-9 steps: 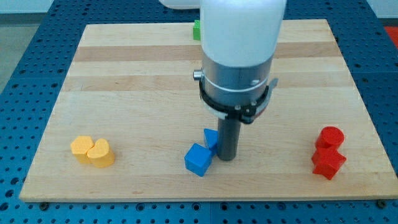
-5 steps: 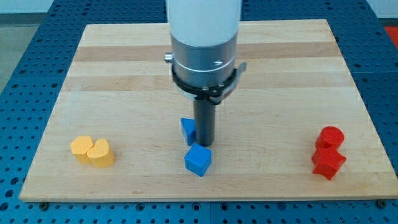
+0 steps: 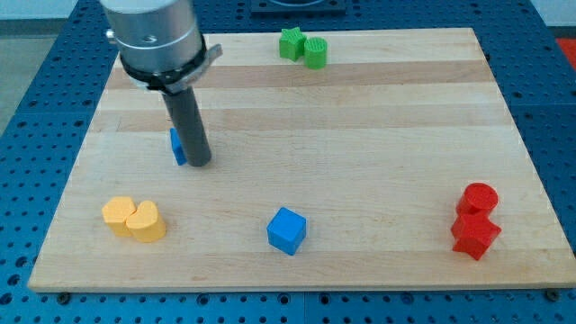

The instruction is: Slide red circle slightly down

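Wooden and pale, the desk [image 3: 378,117] fills most of the view, a board of light planks resting on a blue perforated base [image 3: 553,54]. Next in size is our arm [image 3: 157,36], its grey housing entering at about eleven o'clock; from it the dark rod runs down to my tip [image 3: 200,164], which sits at roughly nine o'clock from the board's centre. We carry no tool that can clench or release: the arm ends in the bare rod, grasping nothing.

Touching the rod on the view's left is a small blue block [image 3: 178,147], half hidden behind it, so we cannot make out its shape. A blue cube [image 3: 286,230] lies apart at six o'clock from the centre, well clear of my tip.

The red circle [image 3: 480,197] stands near the desk's edge at about four o'clock, far from my tip across the board. Directly at its six o'clock, touching it, sits a red star-like block [image 3: 473,236], which occupies the space just below it.

At eight o'clock two yellow blocks press together: a yellow hexagon-like block [image 3: 118,214] and a yellow heart [image 3: 146,222]. At twelve o'clock, near the top edge, a green star [image 3: 290,42] touches a green cylinder [image 3: 315,52].
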{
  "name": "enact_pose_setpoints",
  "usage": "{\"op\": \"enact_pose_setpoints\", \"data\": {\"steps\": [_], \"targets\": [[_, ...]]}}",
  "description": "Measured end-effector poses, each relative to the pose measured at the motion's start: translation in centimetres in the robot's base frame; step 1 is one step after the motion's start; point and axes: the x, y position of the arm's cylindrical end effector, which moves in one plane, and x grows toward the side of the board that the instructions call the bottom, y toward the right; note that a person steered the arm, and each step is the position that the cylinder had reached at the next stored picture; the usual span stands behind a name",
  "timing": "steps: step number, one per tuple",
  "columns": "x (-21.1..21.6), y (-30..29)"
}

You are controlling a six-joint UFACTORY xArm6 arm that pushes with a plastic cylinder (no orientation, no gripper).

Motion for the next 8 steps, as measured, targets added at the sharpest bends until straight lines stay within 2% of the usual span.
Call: {"op": "enact_pose_setpoints", "data": {"steps": [3,4,7,8], "targets": [[-4.7,-6.0],[-3.8,-2.9],[1.2,17.8],[3.1,21.3]]}}
